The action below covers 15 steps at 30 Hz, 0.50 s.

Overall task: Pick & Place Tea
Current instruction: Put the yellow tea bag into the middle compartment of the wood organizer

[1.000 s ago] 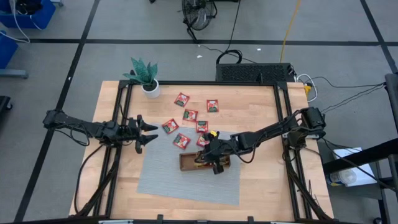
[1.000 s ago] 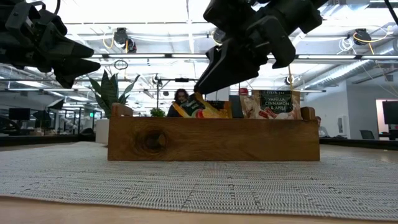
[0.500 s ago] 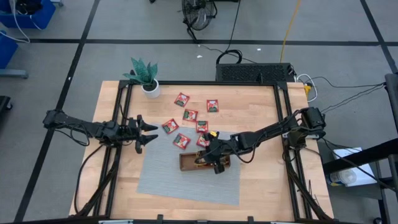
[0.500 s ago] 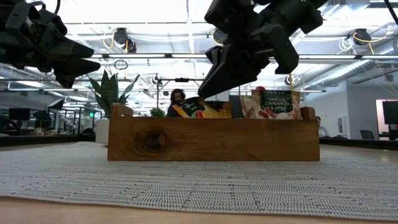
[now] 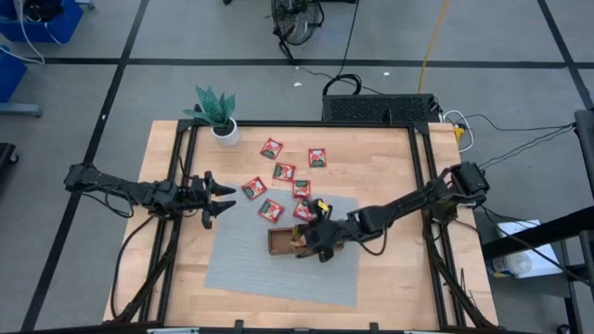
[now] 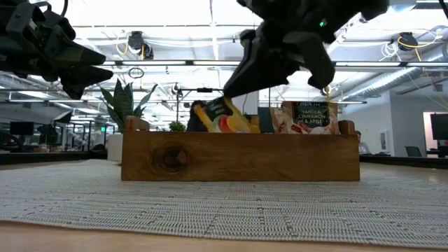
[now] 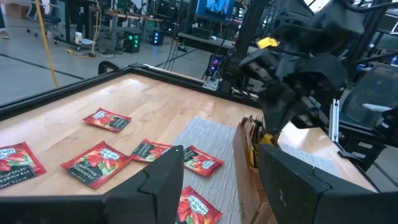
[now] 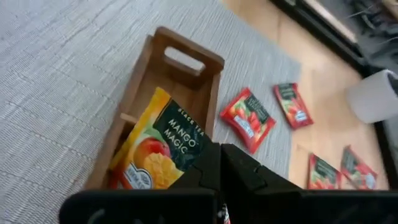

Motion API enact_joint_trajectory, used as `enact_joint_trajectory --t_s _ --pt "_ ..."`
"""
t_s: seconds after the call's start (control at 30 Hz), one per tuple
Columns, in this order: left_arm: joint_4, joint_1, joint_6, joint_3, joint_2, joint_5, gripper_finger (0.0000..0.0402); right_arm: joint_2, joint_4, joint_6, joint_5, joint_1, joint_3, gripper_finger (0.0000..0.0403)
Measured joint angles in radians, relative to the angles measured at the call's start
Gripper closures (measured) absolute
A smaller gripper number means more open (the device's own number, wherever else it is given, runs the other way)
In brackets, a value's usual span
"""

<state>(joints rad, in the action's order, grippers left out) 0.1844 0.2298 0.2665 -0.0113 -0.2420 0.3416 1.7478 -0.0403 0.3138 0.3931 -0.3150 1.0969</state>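
The right gripper point(image 8: 214, 163), clamped on an orange tea sachet point(image 8: 158, 152), holds it over the wooden tray point(image 8: 186, 59) for placing, while the left gripper point(image 5: 221, 197) waits with fingers apart.

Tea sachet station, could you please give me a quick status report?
Right gripper shut on mango sachet, over the wooden tray. Left gripper open, waiting off the mat. Red sachets on the table; nothing blocking.
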Motion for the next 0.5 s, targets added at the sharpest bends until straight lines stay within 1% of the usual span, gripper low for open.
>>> enact_joint_trajectory --t_s 0.13,0.2,0.4,0.5 --pt "0.000 0.000 0.000 0.000 0.000 0.000 0.0197 0.000 0.042 -0.015 0.146 -0.057 0.000 0.0403" --pt "0.000 0.000 0.000 0.000 0.000 0.000 0.0197 0.000 0.059 -0.050 0.201 -0.079 0.000 0.0403" --pt "0.000 0.000 0.000 0.000 0.000 0.000 0.0197 0.000 0.123 -0.198 0.305 -0.131 0.000 0.0403" --pt "0.000 0.000 0.000 0.000 0.000 0.000 0.0197 0.000 0.163 -0.285 0.317 -0.148 0.000 0.0403"
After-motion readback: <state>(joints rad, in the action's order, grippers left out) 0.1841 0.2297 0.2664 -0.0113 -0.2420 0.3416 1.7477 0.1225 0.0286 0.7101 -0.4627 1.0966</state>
